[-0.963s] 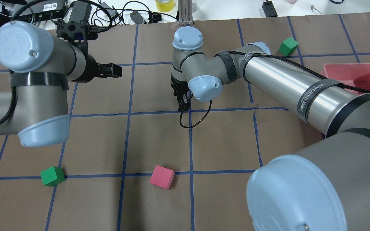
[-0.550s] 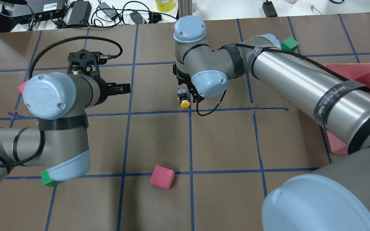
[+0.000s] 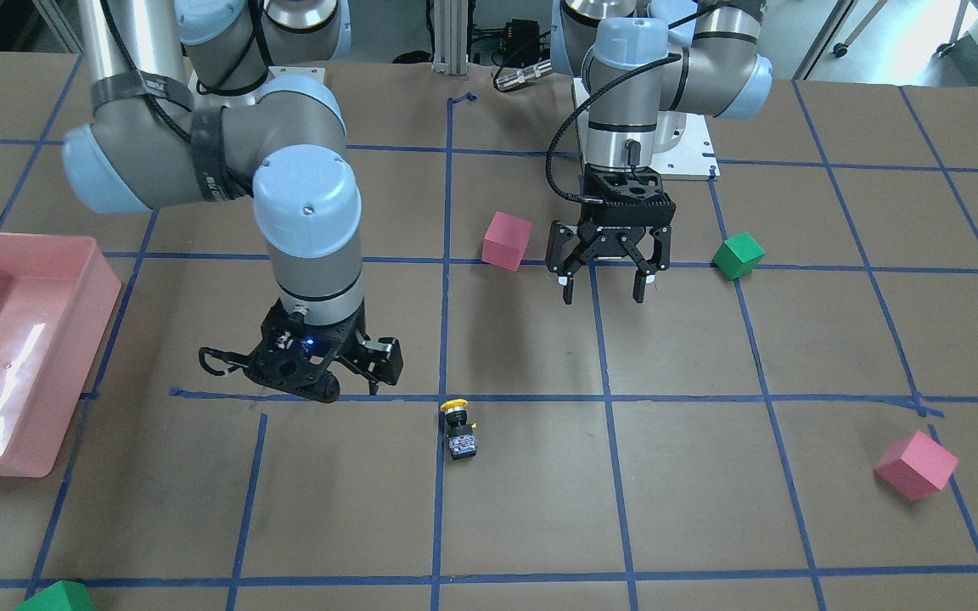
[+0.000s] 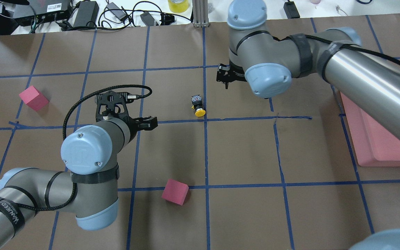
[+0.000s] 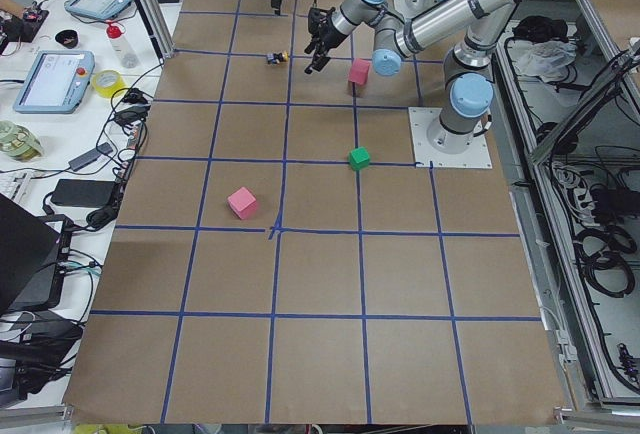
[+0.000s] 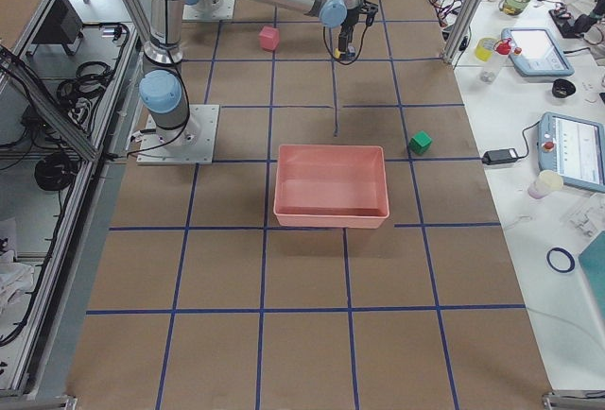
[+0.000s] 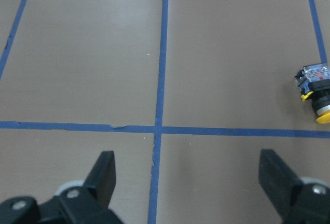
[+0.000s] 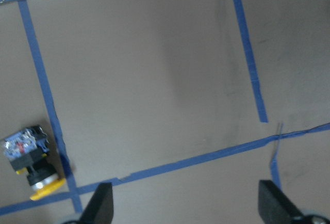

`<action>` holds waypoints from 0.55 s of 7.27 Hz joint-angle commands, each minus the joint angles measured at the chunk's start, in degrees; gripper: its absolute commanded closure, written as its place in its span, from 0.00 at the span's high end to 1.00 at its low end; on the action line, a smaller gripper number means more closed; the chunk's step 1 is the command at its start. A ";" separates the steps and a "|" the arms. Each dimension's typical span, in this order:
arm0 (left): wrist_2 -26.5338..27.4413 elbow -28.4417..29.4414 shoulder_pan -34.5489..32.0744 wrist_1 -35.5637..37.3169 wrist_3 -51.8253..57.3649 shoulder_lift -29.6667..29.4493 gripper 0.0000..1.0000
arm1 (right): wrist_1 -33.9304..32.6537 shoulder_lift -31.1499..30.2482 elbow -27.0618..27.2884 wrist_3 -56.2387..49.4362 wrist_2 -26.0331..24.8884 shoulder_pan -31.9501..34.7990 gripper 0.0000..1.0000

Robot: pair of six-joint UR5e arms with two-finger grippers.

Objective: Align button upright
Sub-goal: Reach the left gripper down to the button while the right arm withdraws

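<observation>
The button (image 4: 197,105) lies on its side on the brown table beside a blue tape line, its yellow cap towards the robot and its black body and grey base away. It also shows in the front view (image 3: 458,428), the left wrist view (image 7: 315,92) and the right wrist view (image 8: 31,162). My right gripper (image 4: 222,77) is open and empty, up and to the right of the button. My left gripper (image 3: 606,293) is open and empty, above the table to the button's left in the overhead view (image 4: 148,122). Neither touches the button.
A pink tray (image 4: 377,146) stands at the right. Pink cubes lie at the far left (image 4: 33,98) and near the middle front (image 4: 175,191). A green cube (image 3: 738,255) sits beside the left gripper, another (image 3: 56,598) at the far edge.
The right gripper, which was down over the button, has let it go and drawn off to the right. The left arm has swung nearer the robot. The button has lain still since 0.6 s ago.
</observation>
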 commanded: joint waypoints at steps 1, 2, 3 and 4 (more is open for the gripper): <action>-0.01 2.24 -6.60 0.06 -1.29 -2.00 1.00 | 5.47 -5.22 1.02 -17.00 0.32 -3.68 1.00; -0.10 2.60 -10.03 -0.12 -1.12 -4.01 1.00 | 8.55 -7.33 0.93 -20.18 0.40 -3.69 1.00; -0.10 2.60 -12.59 -0.38 -0.94 -7.08 1.00 | 12.23 -9.87 -0.46 -20.48 0.49 -3.25 1.00; 0.51 3.21 -15.22 -0.03 -1.11 -8.67 1.00 | 16.62 -11.11 -0.65 -20.39 -0.29 -3.34 1.00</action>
